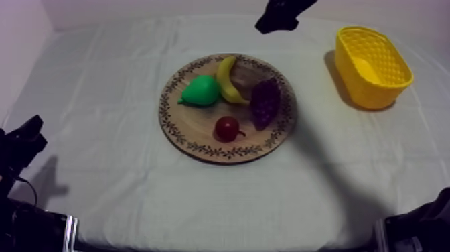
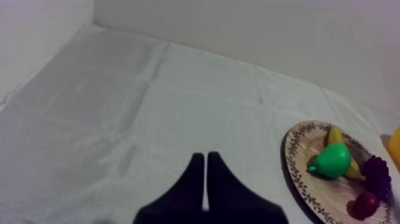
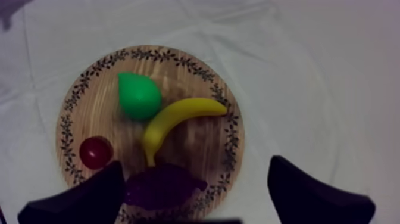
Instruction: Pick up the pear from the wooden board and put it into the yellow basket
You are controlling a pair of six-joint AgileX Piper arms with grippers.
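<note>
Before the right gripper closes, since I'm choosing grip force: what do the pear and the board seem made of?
The pear looks like smooth moulded plastic: even green, faint sheen, no skin marks. The board looks like matt wood: streaky brown grain, with a dark leaf pattern on the rim, though a printed imitation is possible.

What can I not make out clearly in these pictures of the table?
Top view: the right gripper is a dark shape against the upper edge; its fingers cannot be told apart there.
Left wrist view: the yellow basket beside the wooden board is cut off by the picture's edge.
Left wrist view: the banana is partly hidden behind the pear.
Right wrist view: the bunch of grapes is too dark to tell single grapes.
</note>
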